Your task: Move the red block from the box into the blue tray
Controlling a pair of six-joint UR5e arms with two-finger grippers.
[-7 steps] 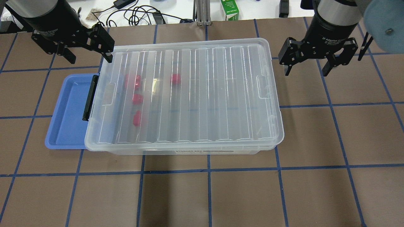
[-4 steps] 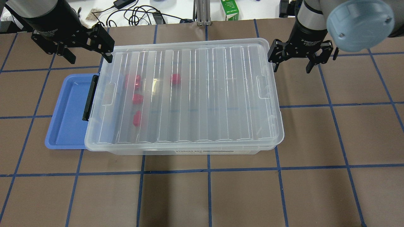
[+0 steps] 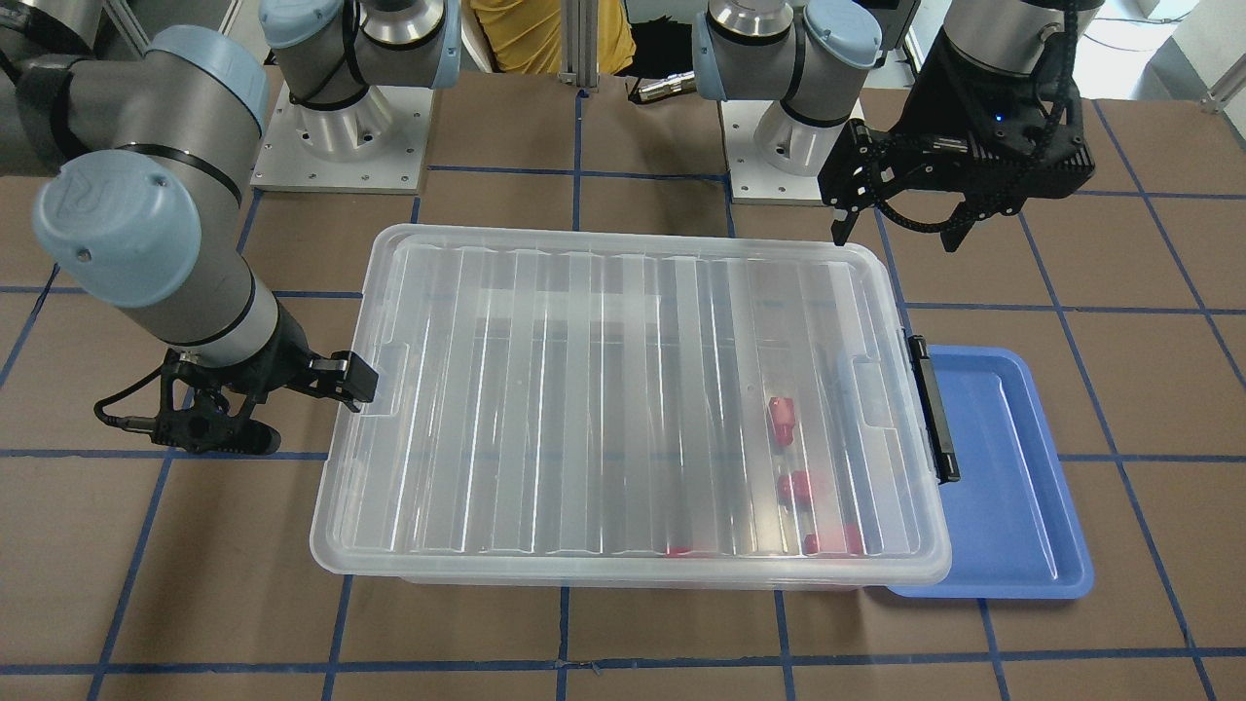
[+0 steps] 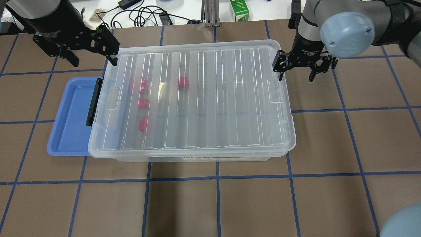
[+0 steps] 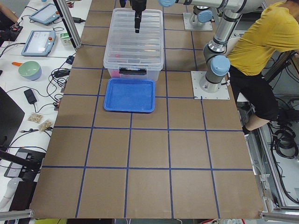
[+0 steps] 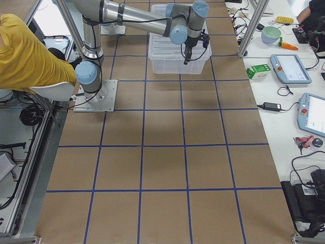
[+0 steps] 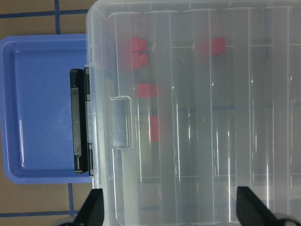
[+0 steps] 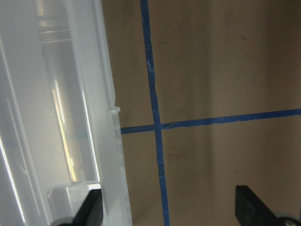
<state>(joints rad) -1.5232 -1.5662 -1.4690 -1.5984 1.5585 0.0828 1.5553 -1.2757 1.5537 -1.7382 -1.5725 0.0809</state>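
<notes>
- We have two arms, the left arm (image 3: 993,39) and the right arm (image 3: 146,107), both made of smooth grey-silver tubes with thin black rings at the joints.
- Round pale blue caps (image 4: 347,33) close our joints, with tiny screws near the rim.
- Each arm rises from a square silver base plate (image 3: 292,175) screwed to the worktop.
- Our left gripper (image 4: 93,61) and right gripper (image 4: 295,78) are black and angular, with small white lettering on their round bodies.
- Their fingers (image 4: 280,70) are narrow black bars on hinged links.
- A black cable (image 3: 122,422) loops at our right wrist.
- A thin ribbed cord (image 3: 910,222) sags at the left gripper, below a small blue light (image 3: 998,119).
</notes>
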